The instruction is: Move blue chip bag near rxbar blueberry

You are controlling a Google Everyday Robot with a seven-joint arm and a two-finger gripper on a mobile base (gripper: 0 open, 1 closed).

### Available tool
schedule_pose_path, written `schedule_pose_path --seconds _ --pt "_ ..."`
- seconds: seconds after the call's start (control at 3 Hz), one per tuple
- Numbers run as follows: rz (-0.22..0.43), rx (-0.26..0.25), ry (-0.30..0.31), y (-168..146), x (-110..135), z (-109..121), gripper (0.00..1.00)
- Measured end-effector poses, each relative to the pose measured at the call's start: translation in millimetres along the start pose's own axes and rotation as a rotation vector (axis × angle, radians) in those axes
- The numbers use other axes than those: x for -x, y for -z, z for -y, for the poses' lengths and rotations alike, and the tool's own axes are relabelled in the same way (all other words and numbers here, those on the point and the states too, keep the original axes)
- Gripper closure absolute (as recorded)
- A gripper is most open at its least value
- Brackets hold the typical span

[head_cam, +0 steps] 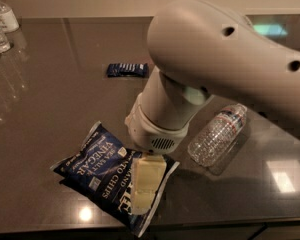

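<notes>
**A:** What's in front of you?

**B:** The desk (50,109), dark and glossy, with my arm (215,59) reaching across its middle. The bag (95,164) lies flat at the near edge, left of centre. A clear bottle (217,134) lies on its side to the right, just beside my wrist. My tool (147,186) is down over the bag's right end. The bar (127,70) sits flat toward the far side, well apart from the bag.

**A:** Is the tool clamped on the bag?

**B:** I cannot tell whether it is apart, together or gripping. It looks to be on the foil or just above it.

**A:** What could go wrong?

**B:** The biggest risk is the desk edge. The bag's corner is right at it, so a weak hold or a sideways nudge could send the bag over. Next is my arm. The wrist is close to the bottle, and a bottle on its side rolls easily, so a swing to the right could knock it away. Then there's the bag itself. The foil is crinkly and slick, and a pinch on one end may slip or let the rest drag. Last is the bar. It is light, so bringing the bag in low could shove it away.
</notes>
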State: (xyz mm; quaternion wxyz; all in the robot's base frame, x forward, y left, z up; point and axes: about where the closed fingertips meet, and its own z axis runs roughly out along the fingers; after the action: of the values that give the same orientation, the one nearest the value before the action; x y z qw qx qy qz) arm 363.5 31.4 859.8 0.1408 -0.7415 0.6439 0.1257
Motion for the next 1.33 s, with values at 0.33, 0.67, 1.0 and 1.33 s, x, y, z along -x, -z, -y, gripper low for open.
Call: schedule_pose_path --seconds 0.33,0.67,1.0,1.33 --pt "-0.006 0.018 -0.001 -10.7 5.5 -6.4 0.0" --pt "-0.012 0.027 -0.001 -17.2 6.9 -9.9 0.0" --pt "-0.016 0.025 -0.004 -18.4 7.1 -11.2 0.18" --pt "-0.012 0.021 -0.017 -14.6 3.8 -11.4 0.41"
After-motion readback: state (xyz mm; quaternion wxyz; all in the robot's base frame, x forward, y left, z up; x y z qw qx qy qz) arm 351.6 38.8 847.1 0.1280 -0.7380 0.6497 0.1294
